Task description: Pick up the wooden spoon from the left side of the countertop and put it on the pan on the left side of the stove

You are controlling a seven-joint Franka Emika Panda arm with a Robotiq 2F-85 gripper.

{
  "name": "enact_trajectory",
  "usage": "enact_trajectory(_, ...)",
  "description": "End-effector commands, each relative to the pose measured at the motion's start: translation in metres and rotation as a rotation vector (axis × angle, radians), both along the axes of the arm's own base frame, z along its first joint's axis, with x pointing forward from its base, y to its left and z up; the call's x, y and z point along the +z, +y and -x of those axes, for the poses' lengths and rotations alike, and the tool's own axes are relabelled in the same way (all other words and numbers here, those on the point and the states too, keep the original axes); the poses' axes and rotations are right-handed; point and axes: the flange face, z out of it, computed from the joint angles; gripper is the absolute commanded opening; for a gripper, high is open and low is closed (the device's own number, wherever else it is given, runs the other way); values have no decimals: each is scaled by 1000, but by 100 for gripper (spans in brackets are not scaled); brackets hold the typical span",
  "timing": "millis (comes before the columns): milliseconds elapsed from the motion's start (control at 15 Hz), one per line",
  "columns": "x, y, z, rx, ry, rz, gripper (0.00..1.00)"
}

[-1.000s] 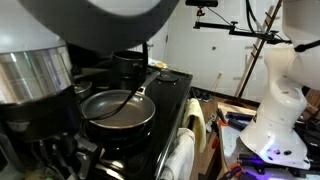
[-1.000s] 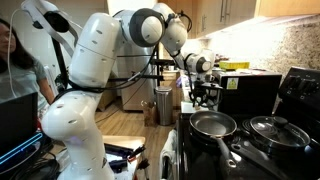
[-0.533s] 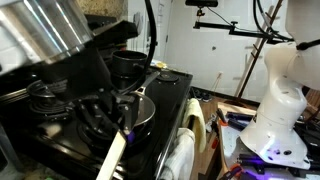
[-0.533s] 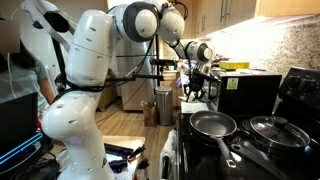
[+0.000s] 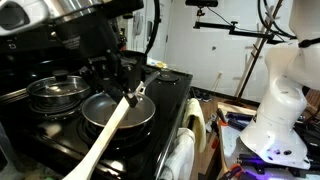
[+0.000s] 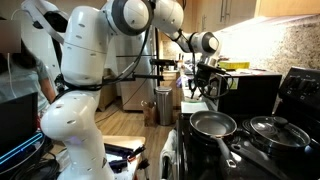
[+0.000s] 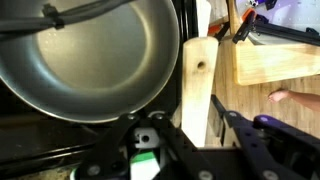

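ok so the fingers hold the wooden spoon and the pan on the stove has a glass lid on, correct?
Not the lid. The fingers hold the wooden spoon, but the pan on the stove is uncovered and empty, as the wrist view shows. The glass lid sits on the steel pot next to it.

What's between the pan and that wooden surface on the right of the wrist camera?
The spoon, held in the gripper, runs between the pan and the wooden surface. The wrist view shows this.
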Motion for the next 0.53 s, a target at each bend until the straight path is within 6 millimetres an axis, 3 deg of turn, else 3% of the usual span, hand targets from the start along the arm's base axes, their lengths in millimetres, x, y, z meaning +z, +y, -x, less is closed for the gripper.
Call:
enact_trajectory(0, 15, -40, 4, -104, -52, 5, 9)
enact_trajectory(267, 28, -81, 8, -207, -98, 29, 8)
enact_trajectory(333, 19, -65, -7, -148, -54, 39, 8)
enact_trajectory(400, 22, -71, -6, -157, -59, 40, 30)
enact_trajectory(467, 23, -71, -7, -157, -60, 40, 30)
